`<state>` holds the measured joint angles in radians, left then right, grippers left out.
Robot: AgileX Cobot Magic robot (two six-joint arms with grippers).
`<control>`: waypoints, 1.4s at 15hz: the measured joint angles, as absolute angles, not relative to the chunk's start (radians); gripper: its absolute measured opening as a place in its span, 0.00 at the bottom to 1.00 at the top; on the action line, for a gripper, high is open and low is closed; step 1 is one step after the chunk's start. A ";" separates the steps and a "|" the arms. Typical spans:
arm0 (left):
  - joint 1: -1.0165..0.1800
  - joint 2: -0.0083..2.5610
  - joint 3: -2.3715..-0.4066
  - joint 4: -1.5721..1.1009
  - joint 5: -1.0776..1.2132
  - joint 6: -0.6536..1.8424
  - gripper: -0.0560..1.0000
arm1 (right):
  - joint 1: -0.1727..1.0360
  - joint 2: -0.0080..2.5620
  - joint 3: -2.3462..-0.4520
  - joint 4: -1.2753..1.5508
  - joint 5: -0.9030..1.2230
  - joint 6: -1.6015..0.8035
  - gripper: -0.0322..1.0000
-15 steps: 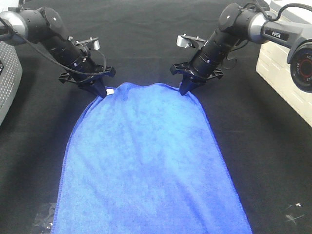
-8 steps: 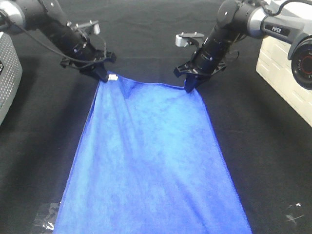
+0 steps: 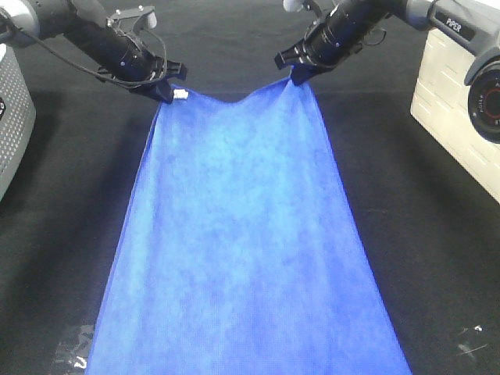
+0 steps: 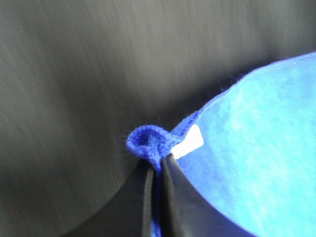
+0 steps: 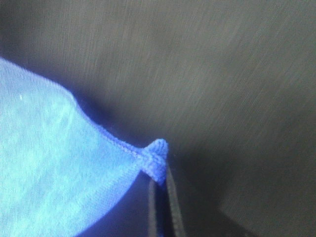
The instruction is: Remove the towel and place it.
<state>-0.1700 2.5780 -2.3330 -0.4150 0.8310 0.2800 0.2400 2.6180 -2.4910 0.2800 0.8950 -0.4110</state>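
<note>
The bright blue towel (image 3: 242, 234) hangs stretched from its two far corners and runs down to the near edge of the exterior high view. My left gripper (image 3: 166, 92) is shut on the far-left corner, where a small white tag (image 3: 181, 95) shows. In the left wrist view the black fingers (image 4: 148, 197) pinch the bunched hem (image 4: 145, 143) beside the tag (image 4: 188, 141). My right gripper (image 3: 297, 76) is shut on the far-right corner. The right wrist view shows the fingers (image 5: 165, 207) clamped on the corner's tip (image 5: 157, 159). The far edge sags slightly between the grippers.
A black woven cloth (image 3: 422, 234) covers the table. A cream box (image 3: 453, 117) stands at the right with the round black joint of my right arm before it. A grey perforated container (image 3: 12, 125) sits at the left edge. Tape scraps (image 3: 74, 348) lie near the towel's near-left corner.
Both grippers have lifted and moved away toward the far side, each carrying its corner. The towel has risen and pulled taut and narrower.
</note>
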 joint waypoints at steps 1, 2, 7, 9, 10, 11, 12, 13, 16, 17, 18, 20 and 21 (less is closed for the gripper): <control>-0.170 2.578 -2.333 -0.415 0.792 0.293 0.05 | 0.240 2.618 -2.492 0.280 0.869 -0.421 0.03; -0.170 2.578 -2.333 -0.415 0.749 0.314 0.05 | 0.240 2.618 -2.492 0.274 0.843 -0.434 0.03; -0.171 2.578 -2.333 -0.415 0.553 0.415 0.05 | 0.240 2.618 -2.492 0.237 0.686 -0.436 0.03; -0.172 2.578 -2.333 -0.415 0.495 0.439 0.05 | 0.240 2.618 -2.492 0.237 0.642 -0.436 0.03; -0.173 2.578 -2.333 -0.415 0.478 0.467 0.05 | 0.240 2.618 -2.492 0.237 0.618 -0.436 0.03; -0.173 2.578 -2.333 -0.415 0.467 0.488 0.05 | 0.237 2.618 -2.492 0.236 0.609 -0.436 0.03; -0.176 2.578 -2.333 -0.415 0.462 0.500 0.05 | 0.233 2.618 -2.492 0.238 0.599 -0.436 0.03; -0.181 2.578 -2.333 -0.415 0.455 0.506 0.05 | 0.229 2.618 -2.491 0.239 0.593 -0.436 0.03; -0.185 2.581 -2.333 -0.415 0.438 0.510 0.05 | 0.225 2.618 -2.489 0.239 0.591 -0.436 0.03; -0.185 2.586 -2.333 -0.415 0.424 0.510 0.05 | 0.225 2.622 -2.489 0.239 0.588 -0.436 0.03; -0.185 2.594 -2.333 -0.415 0.415 0.510 0.05 | 0.225 2.640 -2.489 0.239 0.569 -0.436 0.03; -0.185 2.614 -2.333 -0.415 0.388 0.510 0.05 | 0.225 2.671 -2.489 0.239 0.543 -0.436 0.03; -0.185 2.629 -2.333 -0.413 0.374 0.510 0.05 | 0.225 2.686 -2.489 0.242 0.538 -0.436 0.03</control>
<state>-0.1850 2.6290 -2.3330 -0.4130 0.3740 0.5100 0.2250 2.6860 -2.4890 0.2420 0.5380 -0.4360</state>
